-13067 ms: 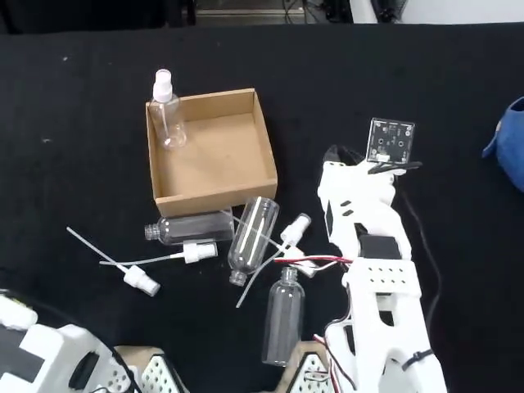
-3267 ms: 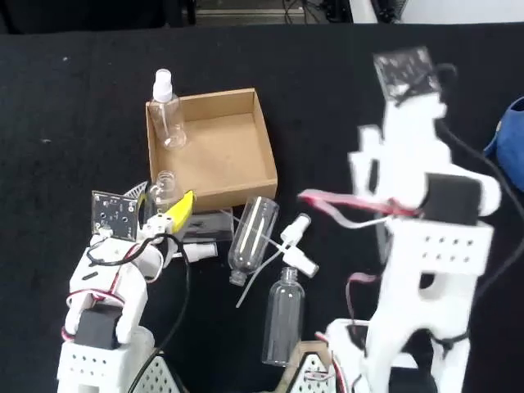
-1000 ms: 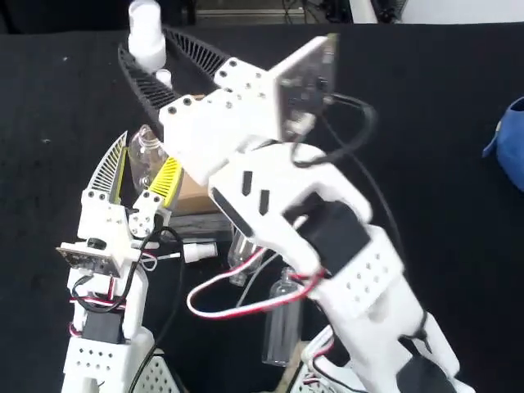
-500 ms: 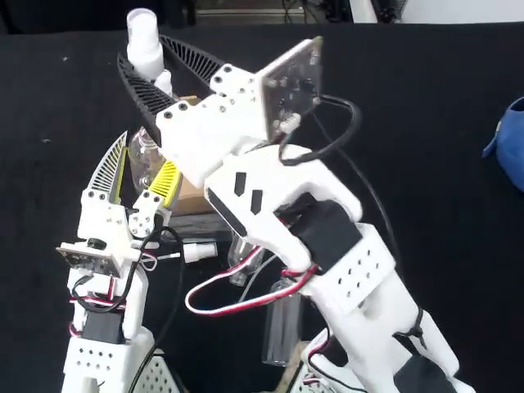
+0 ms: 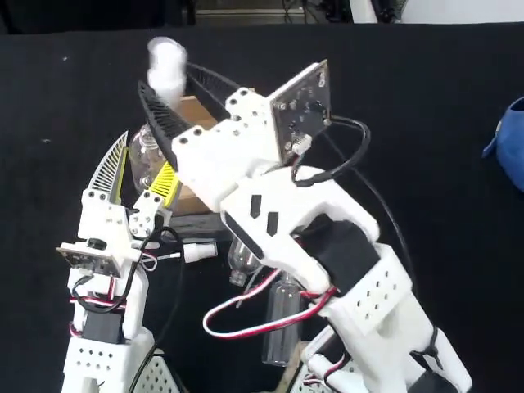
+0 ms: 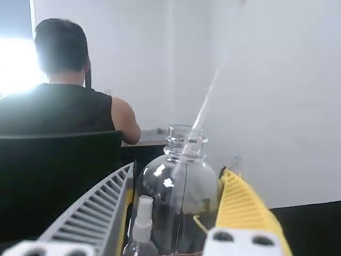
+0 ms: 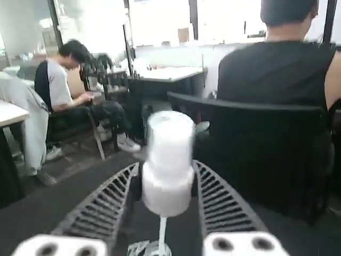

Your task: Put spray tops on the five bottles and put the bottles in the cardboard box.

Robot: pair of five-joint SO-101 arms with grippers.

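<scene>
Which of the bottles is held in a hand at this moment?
The uncapped clear bottle, upright in the left hand, with the spray top's tube at its open neck. A second bottle lies loose on the table.

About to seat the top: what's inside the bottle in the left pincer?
The dip tube of the spray top runs down through the open neck into the clear bottle. Where the tube ends, low between the left pincer fingers, cannot be made out.

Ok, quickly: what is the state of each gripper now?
Left gripper: shut on the open bottle.
Right gripper: opening around a spray top.
</scene>
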